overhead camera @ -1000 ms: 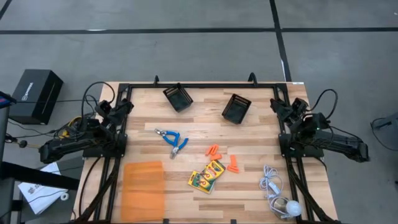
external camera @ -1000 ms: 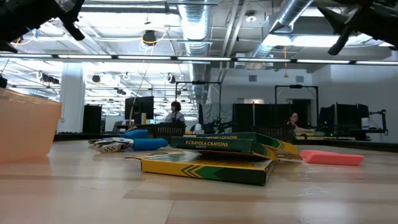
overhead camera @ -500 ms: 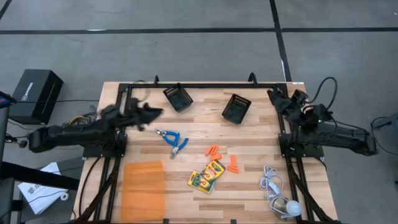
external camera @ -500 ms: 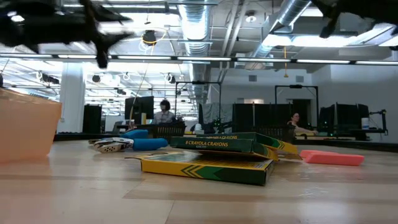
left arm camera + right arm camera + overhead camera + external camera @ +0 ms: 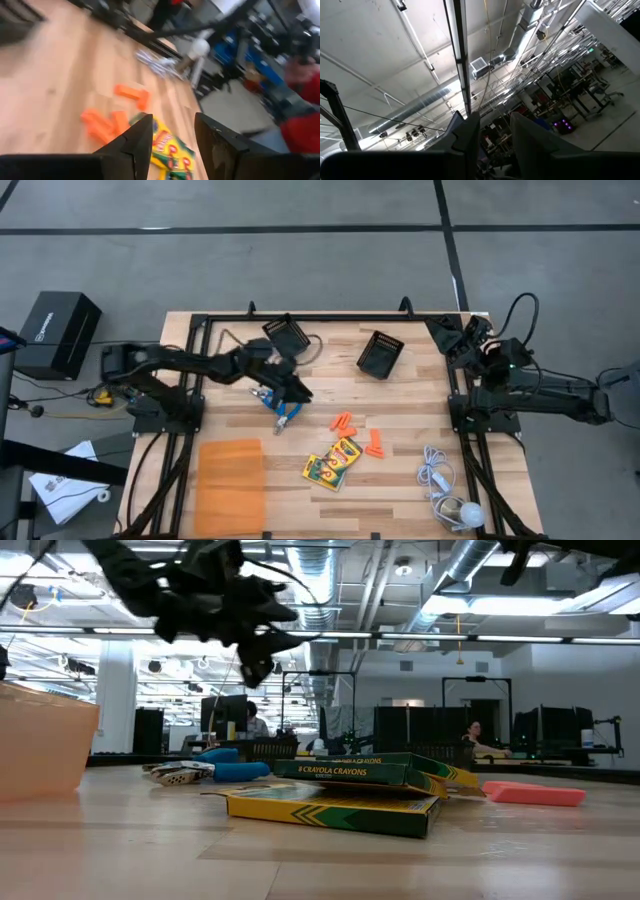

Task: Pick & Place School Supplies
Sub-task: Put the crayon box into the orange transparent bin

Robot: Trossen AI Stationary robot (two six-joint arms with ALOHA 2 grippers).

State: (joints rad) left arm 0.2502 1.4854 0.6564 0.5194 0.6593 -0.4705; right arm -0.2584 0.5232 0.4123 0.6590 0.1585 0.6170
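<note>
My left gripper [image 5: 298, 392] is open and hovers above the table over the blue-handled scissors-like tool [image 5: 283, 412], which lies flat and is partly hidden by the gripper. In the left wrist view the left gripper [image 5: 172, 135] looks down past its fingers at the yellow-and-green crayon boxes [image 5: 170, 152] and the orange pieces [image 5: 107, 125]. The crayon boxes [image 5: 333, 463] lie stacked near the table's middle, with the orange pieces [image 5: 345, 423] just beyond them. My right gripper [image 5: 446, 338] waits open at the far right corner; the right gripper [image 5: 495, 131] points at the ceiling.
Two black mesh bins [image 5: 287, 337] [image 5: 380, 353] stand upright near the far edge. An orange translucent container [image 5: 232, 485] sits at the near left. A white cord with a round bulb [image 5: 468, 514] lies at the near right. People stand in the room beyond.
My left arm has swung out from the table's left edge toward the right and now reaches over the blue-handled tool, its gripper tipped down at the table. My right gripper has shifted slightly toward the far edge. No object has moved.
</note>
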